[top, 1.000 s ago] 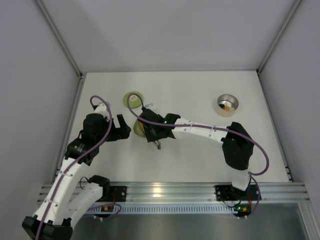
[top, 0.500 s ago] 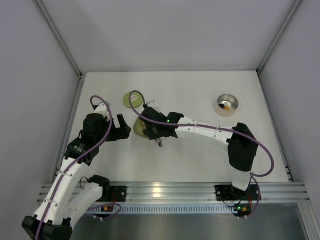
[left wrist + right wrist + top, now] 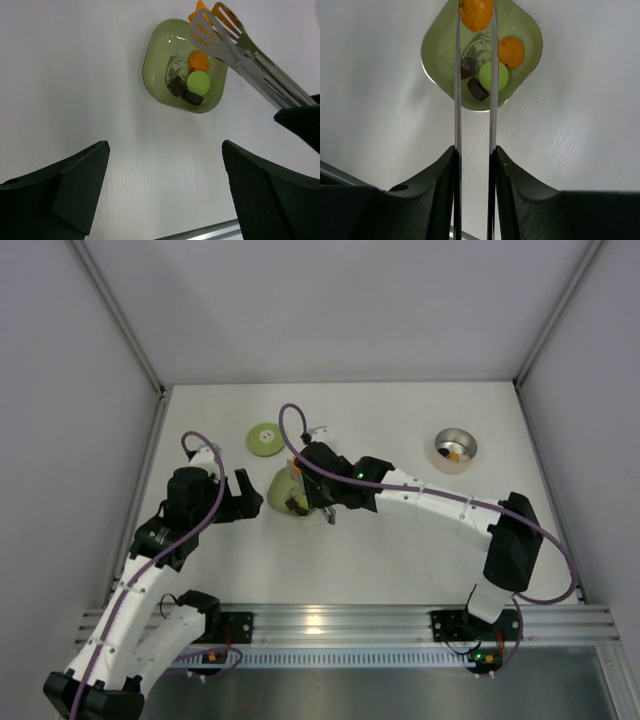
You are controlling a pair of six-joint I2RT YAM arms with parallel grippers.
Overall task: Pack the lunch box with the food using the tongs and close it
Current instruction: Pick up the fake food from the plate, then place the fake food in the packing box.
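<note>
A: Where is the lunch box?

B: The round metal lunch box point(image 3: 456, 450) stands open at the far right of the white table point(image 3: 400, 550), with a bit of orange showing inside. Its flat green lid point(image 3: 264, 439) lies well apart from it, left of the middle and just beyond the plate.

A: And the tongs?

B: The tongs point(image 3: 458, 100) are in the right gripper point(image 3: 474, 150). Its fingers point(image 3: 440, 185) press on the two slim arms from either side, so the arms run nearly parallel. The slotted tips pinch an orange piece point(image 3: 476, 12) over the far edge of the light green plate point(image 3: 432, 45).

A: What lies on the plate?

B: Four pieces, close together: a round orange one point(image 3: 511, 51), a round green one point(image 3: 494, 76) just beside it, and two dark brown bits point(image 3: 478, 89) to the left of the green one. The nearer bit touches the green one.

A: Where does the plate sit?

B: Left of the table's middle, between the two grippers. The right arm reaches to it from the near right corner.

A: The other arm?

B: The left gripper point(image 3: 165, 145) hangs near the plate's left side without touching it. Its fingers point(image 3: 70, 185) are spread wide and hold nothing. Its wrist camera looks straight at the plate and the tong tips.
</note>
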